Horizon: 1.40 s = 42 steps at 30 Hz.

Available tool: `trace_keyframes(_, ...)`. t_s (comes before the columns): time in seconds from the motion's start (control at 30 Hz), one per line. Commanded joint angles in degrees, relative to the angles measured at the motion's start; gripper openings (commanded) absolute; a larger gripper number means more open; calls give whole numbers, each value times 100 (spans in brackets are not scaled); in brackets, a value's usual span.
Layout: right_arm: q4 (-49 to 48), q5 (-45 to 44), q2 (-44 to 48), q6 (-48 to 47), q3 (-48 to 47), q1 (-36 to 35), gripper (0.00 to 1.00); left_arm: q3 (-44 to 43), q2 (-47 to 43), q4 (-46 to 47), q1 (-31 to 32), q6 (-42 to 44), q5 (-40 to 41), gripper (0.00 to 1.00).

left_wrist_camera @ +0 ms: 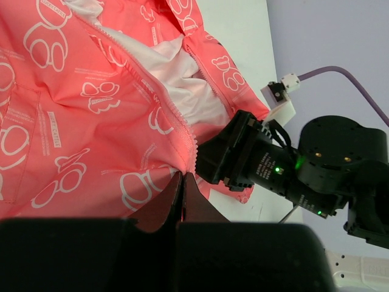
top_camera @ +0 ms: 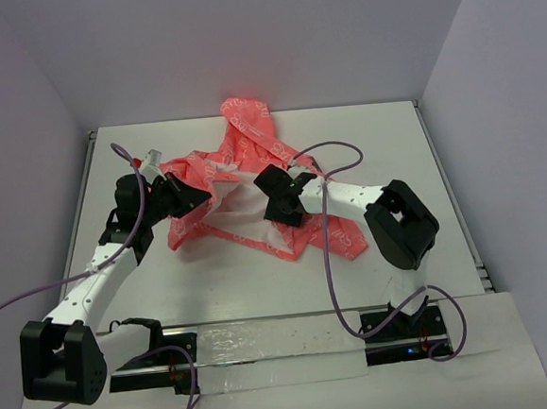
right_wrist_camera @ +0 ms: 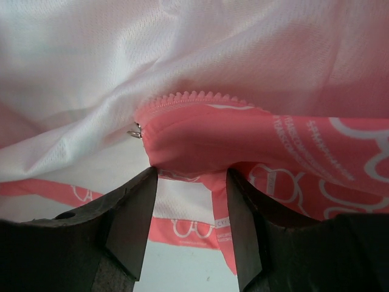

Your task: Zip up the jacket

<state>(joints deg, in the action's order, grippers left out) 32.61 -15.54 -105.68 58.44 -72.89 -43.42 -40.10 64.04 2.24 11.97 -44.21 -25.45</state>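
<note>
The left gripper point(left_wrist_camera: 182, 182) is found pressed together on the hem edge of the one jacket point(top_camera: 241, 155), whose open front runs away from its tips toward the hood. The right gripper point(right_wrist_camera: 191, 182) is held spread and empty. One toothed edge point(right_wrist_camera: 188, 96) lies crosswise just beyond its tips, with one small metal piece point(right_wrist_camera: 134, 129) beside the wrist view's left-hand finger, so this arm is judged nearer.

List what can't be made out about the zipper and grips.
Zipper slider: top view, right gripper may cover it; right wrist shows only a tiny metal glint on the jacket, too small to identify.
Right fingers: right wrist, fabric contact unclear, the fold overhangs them.
Left gripper: left wrist, grip depth hidden by its own body.
</note>
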Motion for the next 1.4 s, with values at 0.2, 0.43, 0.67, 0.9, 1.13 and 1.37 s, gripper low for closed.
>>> trace_keyframes(0.2,-193,-300,-54,39,-310,-35,54,-60,-163,93,43,92,-188,0)
trace_keyframes(0.43,-309,-283,-181,-43,-474,-35,57,-60,-157,101,60,85,-238,0)
trace_keyframes(0.67,-435,-354,-215,39,-398,-35,55,14,-160,163,75,40,-277,0)
trace_keyframes(0.9,-431,-407,-374,89,-435,-34,45,28,-226,127,95,52,-260,0)
trace_keyframes(1.13,-575,-272,123,-241,-260,-35,1,3,-217,88,95,68,-318,0)
trace_keyframes(1.37,-1865,1338,1573,-2064,798,0,0,-210,-335,-207,104,152,-214,0)
